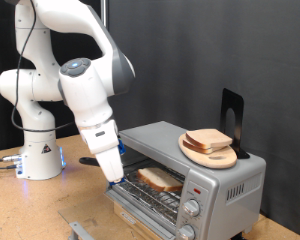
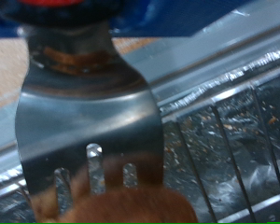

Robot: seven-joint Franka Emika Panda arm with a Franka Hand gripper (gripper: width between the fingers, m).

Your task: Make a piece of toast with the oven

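- Nearest the wrist camera we see a metal spatula (image 2: 89, 112), its slotted blade filling the view, with a brownish patch at the blade's tip that we cannot identify for certain; it may be the toast's crust.
- At the exterior view's left, the white arm stands on its base at the bench's (image 1: 30, 205) far left corner.
- The end effector (image 1: 109, 158) hangs low just in front of the oven's (image 1: 215, 190) open mouth. In the wrist view the spatula's handle runs up toward it, so we judge it pinches the spatula, though the fingers themselves are not visible.
- The piece of toast (image 1: 160, 179) lies on the wire rack inside the oven, at its open front, just beside the end effector.
- On the oven's top, at the right edge, a round wooden plate (image 1: 212, 152) carries two stacked slices (image 1: 207, 140).
- Our worry: the thin blade could push the slice back along the rack instead of supporting it, or catch between the rack's wires.
- A tilted blade could also let the slice slide off onto the open door.
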